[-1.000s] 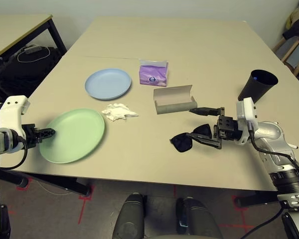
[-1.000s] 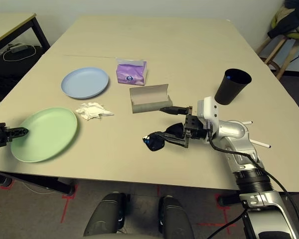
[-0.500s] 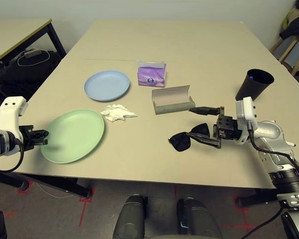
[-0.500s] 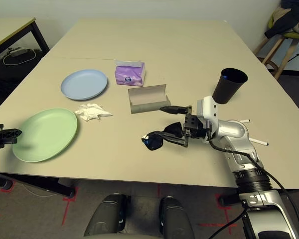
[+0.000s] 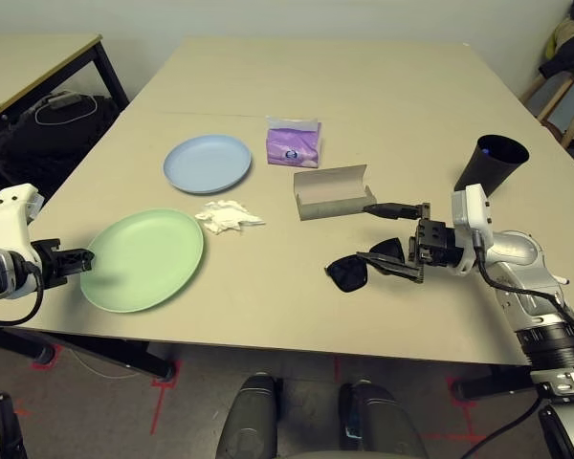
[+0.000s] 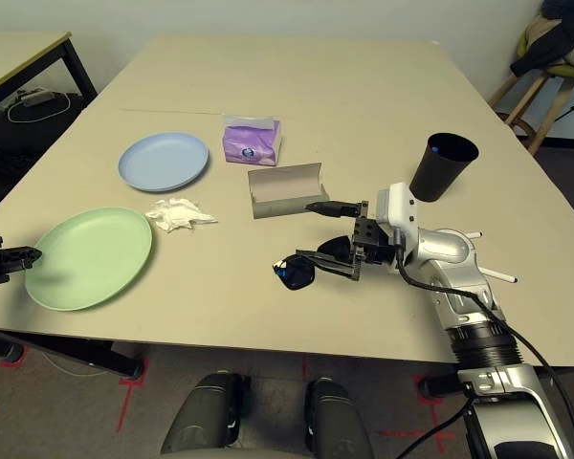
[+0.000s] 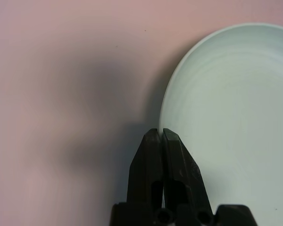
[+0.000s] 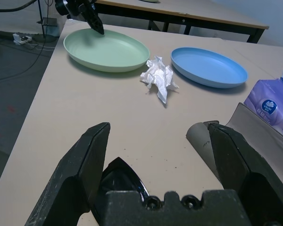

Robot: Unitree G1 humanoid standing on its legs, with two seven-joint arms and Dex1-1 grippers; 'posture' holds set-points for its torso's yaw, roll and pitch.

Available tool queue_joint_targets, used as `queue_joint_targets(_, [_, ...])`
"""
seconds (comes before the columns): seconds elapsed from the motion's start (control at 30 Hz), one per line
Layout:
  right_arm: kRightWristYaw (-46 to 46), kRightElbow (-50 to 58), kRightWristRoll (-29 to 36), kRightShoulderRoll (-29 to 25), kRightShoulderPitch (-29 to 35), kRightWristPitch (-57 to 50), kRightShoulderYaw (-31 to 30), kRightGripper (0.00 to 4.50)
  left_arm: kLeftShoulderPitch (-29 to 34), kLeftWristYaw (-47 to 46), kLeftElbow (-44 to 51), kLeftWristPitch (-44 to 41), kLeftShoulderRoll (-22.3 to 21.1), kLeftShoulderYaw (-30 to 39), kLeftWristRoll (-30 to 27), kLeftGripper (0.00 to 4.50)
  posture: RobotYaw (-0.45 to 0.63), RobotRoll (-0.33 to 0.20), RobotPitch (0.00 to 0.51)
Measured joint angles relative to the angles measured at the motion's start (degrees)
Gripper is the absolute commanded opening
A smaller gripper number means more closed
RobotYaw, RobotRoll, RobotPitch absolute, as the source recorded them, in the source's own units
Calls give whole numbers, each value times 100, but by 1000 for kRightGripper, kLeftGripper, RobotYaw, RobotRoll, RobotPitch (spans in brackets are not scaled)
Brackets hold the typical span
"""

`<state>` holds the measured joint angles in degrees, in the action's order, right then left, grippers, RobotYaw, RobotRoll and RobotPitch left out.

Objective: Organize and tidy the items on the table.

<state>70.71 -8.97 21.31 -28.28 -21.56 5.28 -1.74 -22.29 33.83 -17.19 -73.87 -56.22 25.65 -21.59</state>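
Here, green plate (image 5: 143, 259) at left claw (image 5: 79, 257).

Silver forearms – white wrist housings, black cables – black pincer (image 5: 394, 235) fingers

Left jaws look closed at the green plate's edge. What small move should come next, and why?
Probably lift the green plate slightly and carry it toward the blue plate for stacking. The left gripper is shut on its rim at the table's left edge. The crumpled tissue lies between the two plates, so the plate should pass above it. The right gripper stands open above the sunglasses.
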Motion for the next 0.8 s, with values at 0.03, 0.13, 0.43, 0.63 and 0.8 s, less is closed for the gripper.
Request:
queue_joint_targets(0.03, [-2, -1, 0, 6, 0, 0, 0, 4500, 0, -28, 71, -72, 4, 69, -32, 16, 171, 0, 64])
queue_joint_targets(0.13, [-20, -3, 1, 28, 0, 0, 0, 4500, 39, -124, 259, -264, 4, 255, -94, 16, 173, 0, 64])
queue_joint_targets(0.43, [-134, -6, 3, 64, 0, -1, 1, 4500, -60, -465, 543, -664, 123, 935, -176, 16, 179, 0, 63])
queue_joint_targets(0.63, [-203, -9, 3, 94, -1, -1, 1, 4500, -336, -643, 567, -787, 412, 1144, -282, 16, 178, 0, 60])
queue_joint_targets(0.8, [-469, -5, 15, 154, -9, -105, 34, 4500, -943, -1005, 568, -848, 837, 1283, -301, 16, 176, 0, 61])
